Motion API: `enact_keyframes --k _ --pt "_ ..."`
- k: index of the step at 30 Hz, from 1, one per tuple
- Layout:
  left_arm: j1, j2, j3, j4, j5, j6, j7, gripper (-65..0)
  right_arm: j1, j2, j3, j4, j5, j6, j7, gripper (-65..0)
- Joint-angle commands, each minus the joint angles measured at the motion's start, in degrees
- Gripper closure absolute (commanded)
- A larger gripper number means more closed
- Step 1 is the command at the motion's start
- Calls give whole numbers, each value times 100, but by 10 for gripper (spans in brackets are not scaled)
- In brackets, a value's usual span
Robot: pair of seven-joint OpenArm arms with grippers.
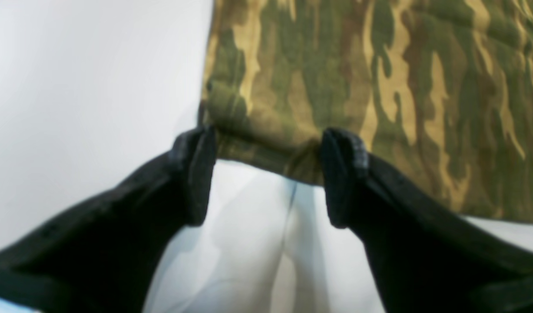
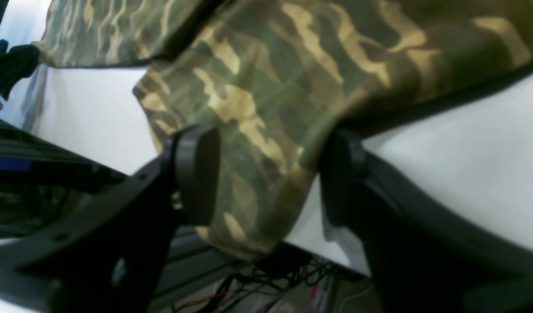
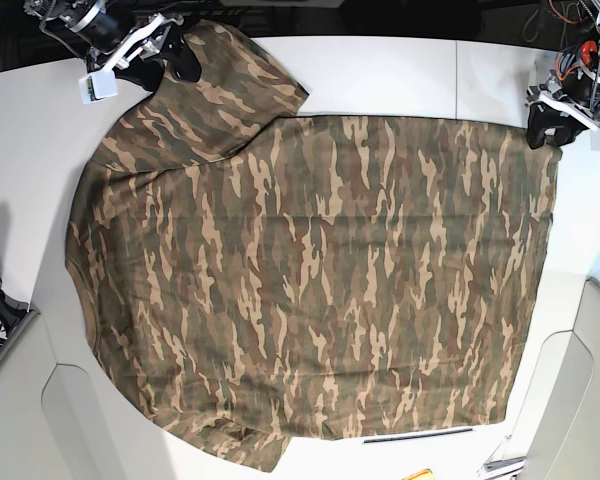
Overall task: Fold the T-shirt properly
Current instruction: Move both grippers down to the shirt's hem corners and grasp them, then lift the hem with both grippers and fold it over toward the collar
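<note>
Covering most of white table point(image 3: 32, 215) in base view, camouflage T-shirt point(image 3: 310, 270) spreads broad body; sleeve section reaches table's top edge near left corner. Left gripper point(image 1: 268, 174), at top right, fingers apart around shirt's corner; left wrist view alone shows small raised fold between them. Right gripper point(image 2: 270, 174), top left, fingers spread around sleeve; right wrist view alone reveals cloth end overhanging table edge, cables point(image 2: 249, 287) below. Firm grasp: no, neither side.
</note>
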Motion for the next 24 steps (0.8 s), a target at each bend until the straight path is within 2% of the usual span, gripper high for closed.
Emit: enact_keyframes --k 1,8,10,12,16,17,20,24 --pt "13 -98 -39 42 17 103 -42 -408 2 26 17 70 111 83 90 -360" --pt "-59 -92 -37 39 24 107 -17 -406 173 -219 9 70 111 83 87 -357" --pt "-72 -92 -37 39 24 105 -13 -390 240 -262 -17 70 66 81 83 -331" --pt "-74 -90 -37 39 22 107 -15 -300 269 -293 -61 70 -26 83 85 -260" --pt "-105 -92 -37 39 22 105 -22 -50 267 -304 -188 70 -216 92 87 -33" --pt "-127 -92 -37 39 24 101 -15 0 269 -306 -203 70 -306 153 90 0" --pt "-197 -94 -39 42 22 70 -20 0 378 -306 -184 76 -450 286 87 0" --pt "-243 -94 -52 105 -22 -402 -13 0 520 -315 -66 330 -417 284 -155 0"
